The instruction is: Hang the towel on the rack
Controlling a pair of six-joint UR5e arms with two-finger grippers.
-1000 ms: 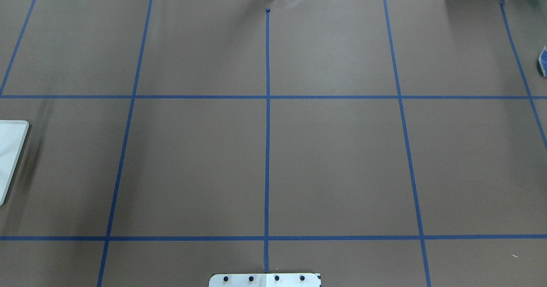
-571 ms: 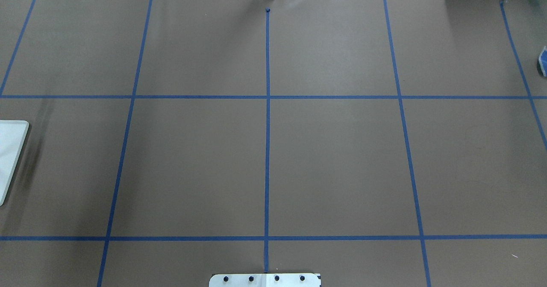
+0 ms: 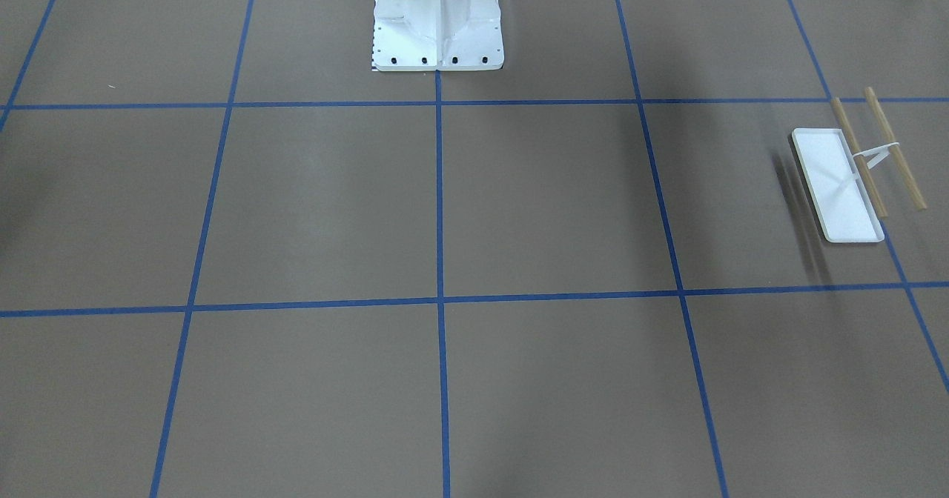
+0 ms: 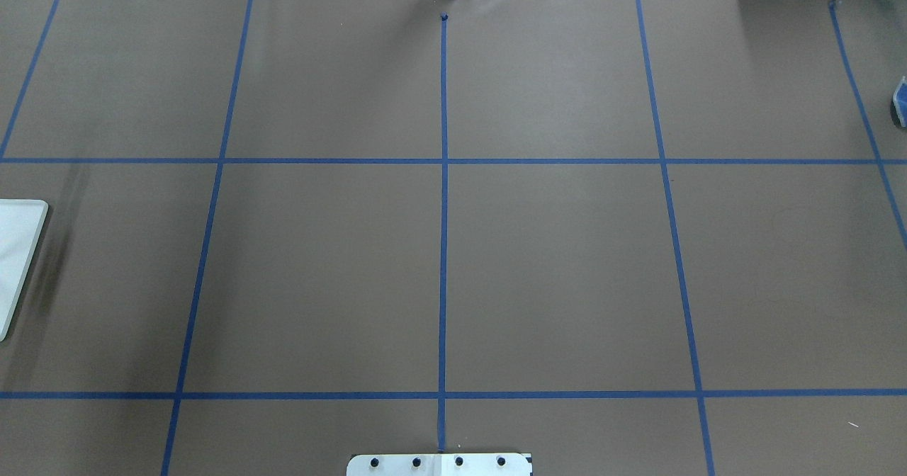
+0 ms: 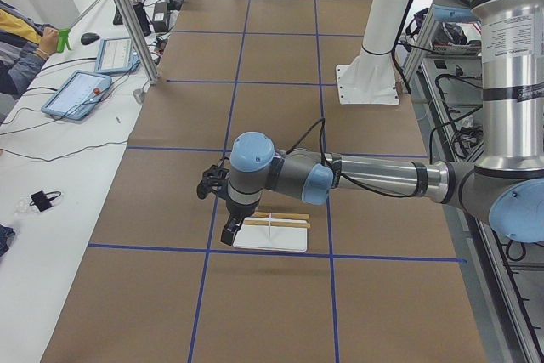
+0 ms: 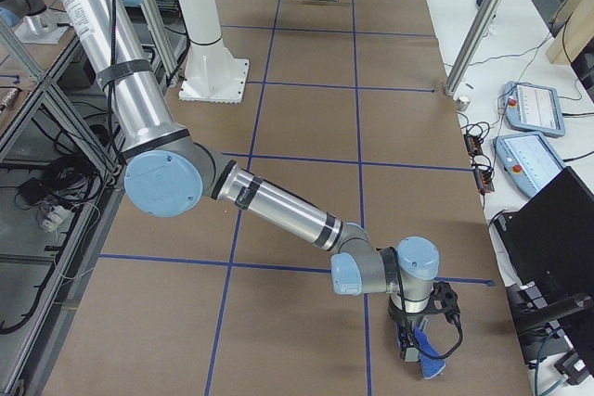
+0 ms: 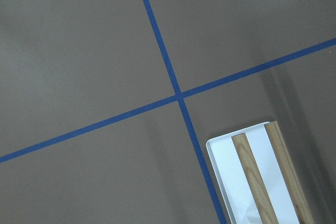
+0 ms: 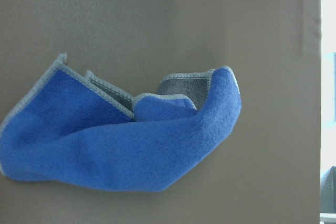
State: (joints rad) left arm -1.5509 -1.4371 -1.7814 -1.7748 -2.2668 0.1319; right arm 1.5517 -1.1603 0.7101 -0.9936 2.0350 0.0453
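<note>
A: Biggest first: a brown surface (image 4: 553, 270), ruled into wide squares by blue tape lines (image 4: 443, 249).

B: Right. Then a white bolted pedestal (image 3: 437, 24), set on the middle line at the robot's edge.

A: Next the arms. The left arm (image 5: 374, 178) reaching out low toward the robot's left end, the right arm (image 6: 278, 206) stretched down to the opposite end.

B: And the rack (image 3: 845, 194)?

A: Standing upright at the left end. A flat white tray base (image 7: 231, 182) on the surface, a thin white post (image 3: 852, 176), and two pale wooden bars (image 3: 893, 150) side by side above it, running the long way of the tray.

B: And the left hand (image 5: 229, 234)?

A: Hanging fingers-down near the end of the rack farther from the robot. Seen only from the side camera, so cannot tell whether spread or pressed together, but not touching the rack.

B: And the right hand (image 6: 408, 345)?

A: Pointed down directly over the towel (image 8: 131, 150), close to the surface. Again only a side view, so cannot tell whether spread or pressed together, but not pinching the cloth.

B: Towel's whereabouts?

A: Lying crumpled on the surface at the robot's right end, near its edge, well apart from the rack. Blue face outward, grey edging along the hems, a patch of grey underside showing in a fold.
</note>
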